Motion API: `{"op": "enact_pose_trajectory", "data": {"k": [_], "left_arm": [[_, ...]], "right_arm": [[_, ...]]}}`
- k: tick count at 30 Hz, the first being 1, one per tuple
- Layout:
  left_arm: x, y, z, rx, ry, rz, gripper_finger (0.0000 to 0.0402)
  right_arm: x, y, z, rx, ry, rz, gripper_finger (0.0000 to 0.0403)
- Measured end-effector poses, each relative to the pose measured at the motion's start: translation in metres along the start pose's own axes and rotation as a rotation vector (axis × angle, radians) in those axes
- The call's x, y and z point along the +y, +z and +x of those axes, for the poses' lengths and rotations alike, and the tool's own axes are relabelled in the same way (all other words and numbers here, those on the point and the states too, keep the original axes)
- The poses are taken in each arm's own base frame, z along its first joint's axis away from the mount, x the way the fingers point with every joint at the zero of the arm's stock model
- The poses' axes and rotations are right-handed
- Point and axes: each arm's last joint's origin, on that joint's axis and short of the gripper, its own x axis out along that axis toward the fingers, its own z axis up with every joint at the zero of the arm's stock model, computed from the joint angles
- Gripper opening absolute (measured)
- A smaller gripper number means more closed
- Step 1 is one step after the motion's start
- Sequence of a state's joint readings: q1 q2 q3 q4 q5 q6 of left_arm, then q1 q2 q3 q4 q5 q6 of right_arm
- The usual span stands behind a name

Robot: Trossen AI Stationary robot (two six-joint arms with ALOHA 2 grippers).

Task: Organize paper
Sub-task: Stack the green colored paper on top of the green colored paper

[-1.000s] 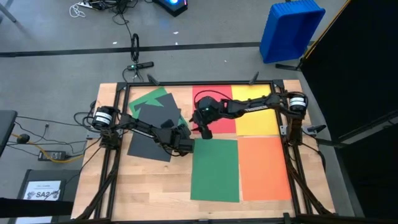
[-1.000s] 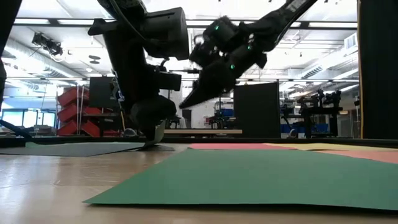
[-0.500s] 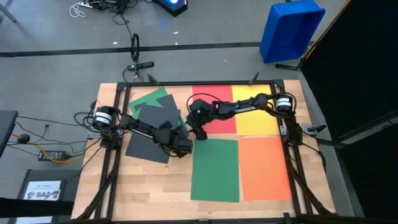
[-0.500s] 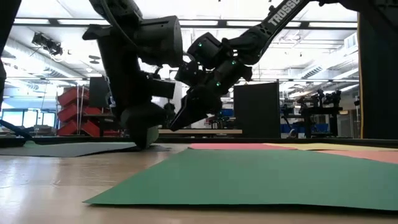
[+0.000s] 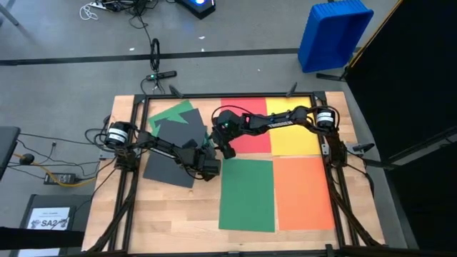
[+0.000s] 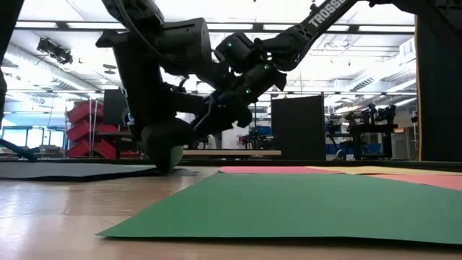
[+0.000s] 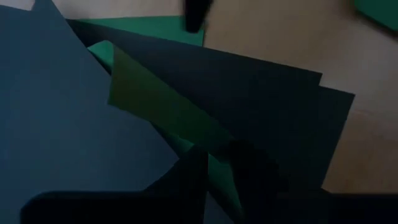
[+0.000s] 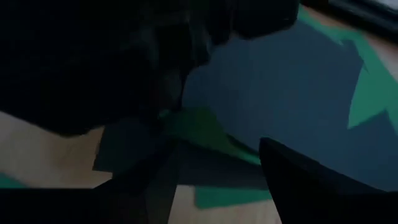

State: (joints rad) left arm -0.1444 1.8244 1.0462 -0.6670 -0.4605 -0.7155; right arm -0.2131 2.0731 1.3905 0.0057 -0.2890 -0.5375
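In the high view the green rectangular paper sheet (image 5: 173, 113) at the table's far left lies mostly under two overlapping dark grey paper sheets (image 5: 170, 153), so only its corners show. The left gripper (image 5: 208, 165) covers the dark sheets' right edge, and its fingertips cannot be made out there. In the left wrist view, those fingers (image 7: 249, 168) are a dark blur over a folded green strip (image 7: 163, 106). In the right wrist view the left arm's black housing (image 8: 112, 56) blocks much of the frame. The small white printed sheet (image 5: 50, 218) is too small to read fully.
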Motion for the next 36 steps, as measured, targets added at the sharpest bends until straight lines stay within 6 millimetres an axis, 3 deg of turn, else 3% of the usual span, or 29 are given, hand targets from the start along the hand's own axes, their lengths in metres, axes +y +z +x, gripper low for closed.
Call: {"op": "enact_pose_trajectory", "data": {"k": [36], "left_arm": [[-0.015, 0.004, -0.004, -0.033, -0.166, -0.007, 0.0056]], "right_arm": [[0.01, -0.005, 0.0, -0.014, 0.188, -0.112, 0.0194]]}}
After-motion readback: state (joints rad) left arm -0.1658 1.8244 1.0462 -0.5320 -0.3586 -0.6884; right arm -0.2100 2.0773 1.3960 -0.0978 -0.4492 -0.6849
